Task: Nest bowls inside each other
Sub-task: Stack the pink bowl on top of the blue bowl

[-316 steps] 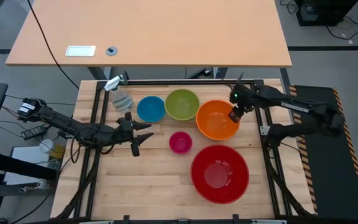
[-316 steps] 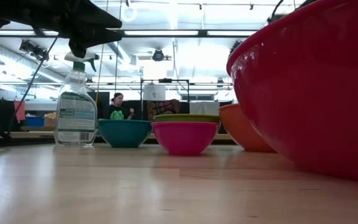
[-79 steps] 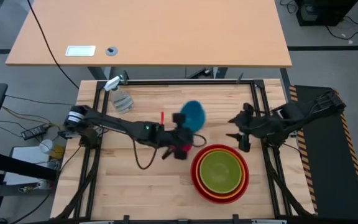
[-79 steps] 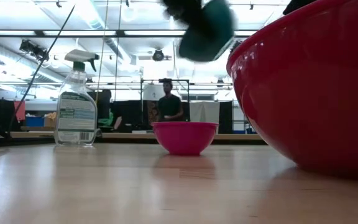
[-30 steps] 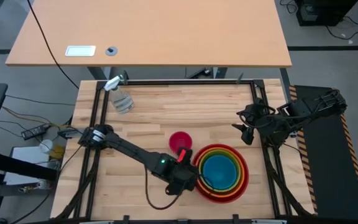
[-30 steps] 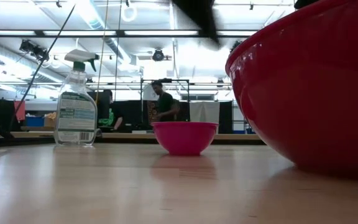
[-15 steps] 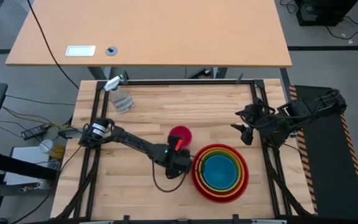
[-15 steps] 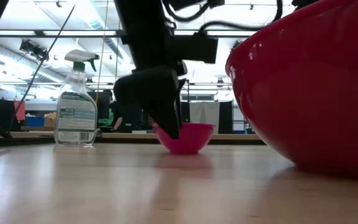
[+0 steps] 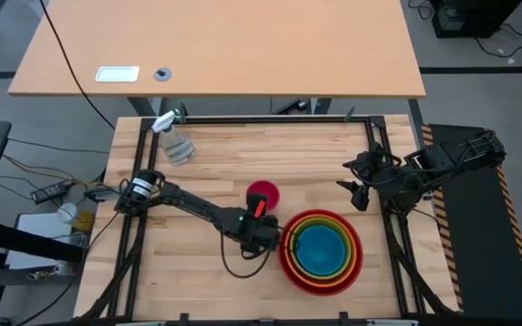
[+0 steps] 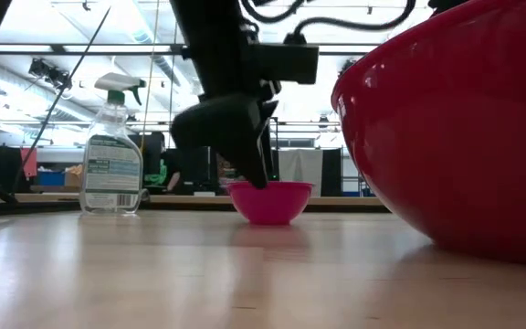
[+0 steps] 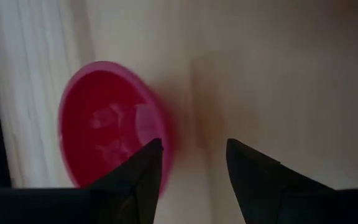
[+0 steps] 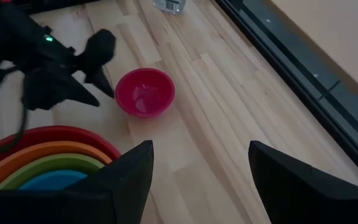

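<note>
The small pink bowl (image 9: 262,193) stands upright on its base on the wooden table. To its near right, the red bowl (image 9: 285,263) holds the orange, green and blue bowl (image 9: 320,251) nested one inside another. My left gripper (image 9: 261,211) is open, slanting down at the pink bowl's near rim (image 11: 160,134). One finger (image 11: 146,163) is at the rim, the other (image 11: 244,163) over bare wood beside it. My right gripper (image 9: 356,191) waits open, raised near the table's right edge. My left gripper has one fingertip (image 10: 259,179) right at the pink bowl's near rim, coming slanting down from the near side. I cannot tell whether it touches the rim. The bowl stands flat on the table.
A clear spray bottle (image 9: 176,143) stands at the far left corner. Black frame rails (image 9: 140,181) run along the table's edges. The red bowl (image 10: 455,128) fills the right of the low view. Bare wood lies left of the pink bowl.
My left gripper has moved down, tipping steeper, to the pink bowl's near rim. Its fingers have stayed open. The orange, green and blue bowls have moved into the red bowl.
</note>
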Motion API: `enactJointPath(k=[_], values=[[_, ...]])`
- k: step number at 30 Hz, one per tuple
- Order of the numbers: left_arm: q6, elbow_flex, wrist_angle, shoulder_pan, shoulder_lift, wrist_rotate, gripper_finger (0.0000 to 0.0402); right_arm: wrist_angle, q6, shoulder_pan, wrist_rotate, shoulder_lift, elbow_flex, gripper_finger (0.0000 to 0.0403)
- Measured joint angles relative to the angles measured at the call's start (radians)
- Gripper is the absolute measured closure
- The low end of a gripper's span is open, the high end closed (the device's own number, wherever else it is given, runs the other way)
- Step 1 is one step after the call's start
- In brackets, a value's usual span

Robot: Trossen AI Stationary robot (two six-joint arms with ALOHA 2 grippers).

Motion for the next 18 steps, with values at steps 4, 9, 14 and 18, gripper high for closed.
enactJointPath(k=[4, 9, 14, 18], values=[[0.021, 0.0, 0.004, 0.047, 0.007, 0.009, 0.0221, 0.005, -0.001, 0.0, 0.001, 0.0, 0.0, 0.0135], [0.055, -0.001, 0.003, 0.106, 0.009, 0.126, 0.0252, 0.007, -0.001, 0.0, 0.002, 0.0, 0.0, 0.0135], [0.063, -0.001, 0.002, 0.136, 0.009, 0.2, 0.0359, 0.007, -0.001, 0.0, 0.002, 0.0, 0.0, 0.0135], [0.086, 0.0, -0.007, 0.121, -0.015, 0.03, 0.0387, 0.007, -0.001, 0.0, 0.002, 0.0, 0.0, 0.0135]])
